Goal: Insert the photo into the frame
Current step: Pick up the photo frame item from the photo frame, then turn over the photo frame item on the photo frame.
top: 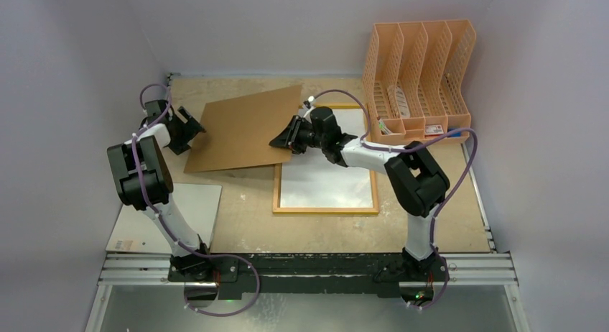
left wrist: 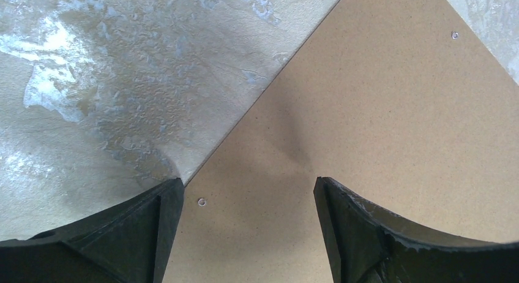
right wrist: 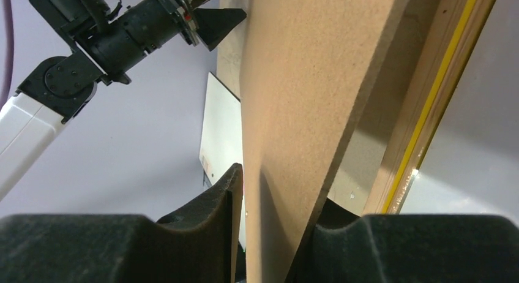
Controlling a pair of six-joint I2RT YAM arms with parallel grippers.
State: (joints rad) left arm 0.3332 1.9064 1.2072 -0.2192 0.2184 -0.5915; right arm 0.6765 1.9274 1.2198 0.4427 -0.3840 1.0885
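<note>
Gripping the board's (top: 248, 131) three o'clock edge between nearly closed jaws, the right gripper (top: 281, 140) should lift it level. The left gripper (top: 197, 127) gapes empty at nine o'clock. The frame (top: 327, 210) lies at five o'clock, probably already holding the photo (top: 327, 181).

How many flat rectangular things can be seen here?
3: brown board at back centre; frame right of centre, one corner beneath it; pale panel near left. The frame's white inside may be a separate sheet.
</note>
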